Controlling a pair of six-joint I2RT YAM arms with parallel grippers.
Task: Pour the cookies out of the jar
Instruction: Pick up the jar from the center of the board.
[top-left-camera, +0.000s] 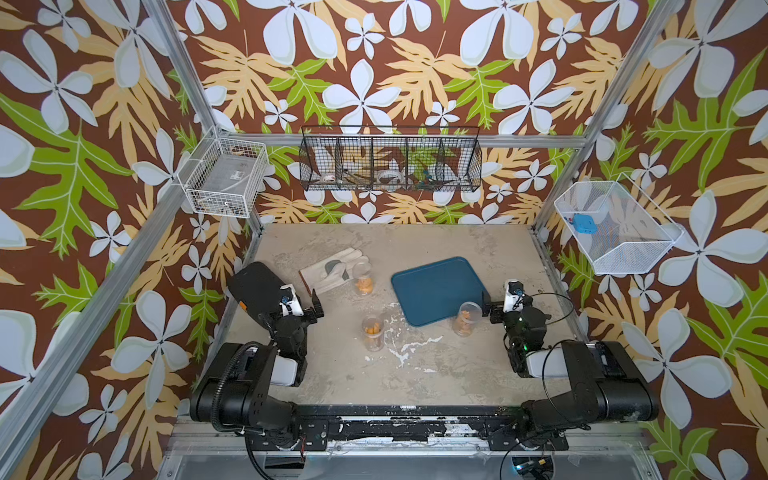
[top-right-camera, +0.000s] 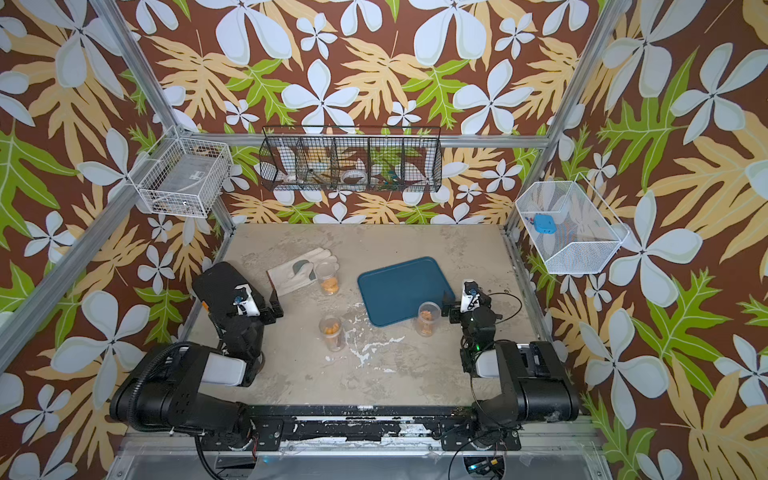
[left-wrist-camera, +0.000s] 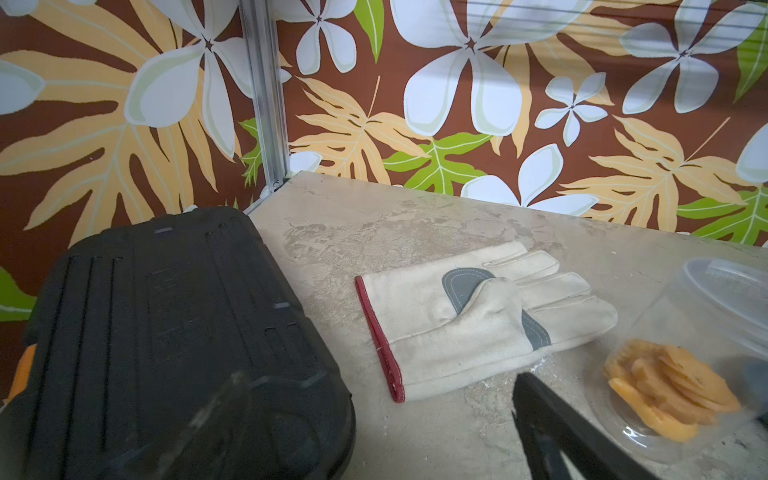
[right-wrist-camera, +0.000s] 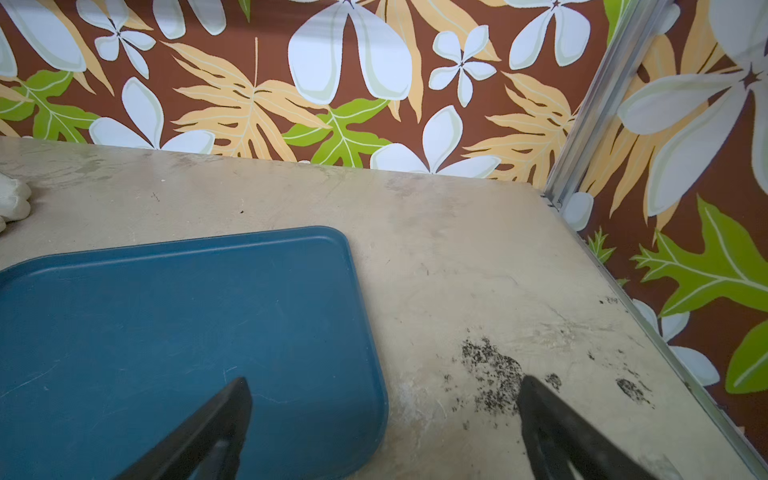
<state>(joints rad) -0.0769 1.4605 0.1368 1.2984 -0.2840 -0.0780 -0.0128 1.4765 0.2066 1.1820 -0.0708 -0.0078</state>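
Left gripper (top-left-camera: 316, 304) stood wide apart, empty, near the glove (top-left-camera: 332, 268), right gripper (right-wrist-camera: 384, 399) gaped wide, held nothing, above the tray's (right-wrist-camera: 166, 311) corner.

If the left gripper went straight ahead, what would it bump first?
Probably the clear jar of cookies beside the glove; it sits beside the right-hand jaw of the left gripper, though depth is unclear.

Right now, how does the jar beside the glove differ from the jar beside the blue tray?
The jar beside the glove stands farther back, at the fingertips of the glove; the jar beside the tray stands at the near edge of the blue tray, close to the right gripper. The glove-side cookies sit low; the tray-side ones seem piled higher. Both jars are clear, upright and hold orange cookies.
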